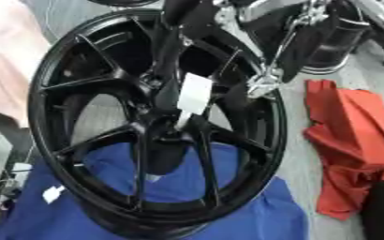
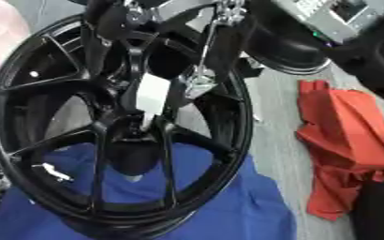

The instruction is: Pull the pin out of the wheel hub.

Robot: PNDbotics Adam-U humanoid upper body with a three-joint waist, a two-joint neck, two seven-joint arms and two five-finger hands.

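A large black wheel hub point(image 1: 80, 154) with thin spokes lies tilted on a blue cloth point(image 1: 253, 215). Over its centre stands the pin point(image 1: 195, 95), a white block with a narrow stem pointing down toward the centre bore. A finger of my right hand point(image 1: 169, 70) comes down from the top, black against the black spokes, right against the pin's left side. My right hand point(image 1: 265, 82), black with silver joints, comes in from the top and hangs over the spokes at the pin. Dark on dark hides how the hand stands.
A crumpled red cloth point(image 1: 351, 140) lies on the grey floor right of the wheel. Another black round rim point(image 1: 335, 47) stands at the upper right, with a grey device point(image 2: 326, 18) above it. Pale pink material point(image 1: 7, 61) runs along the left edge.
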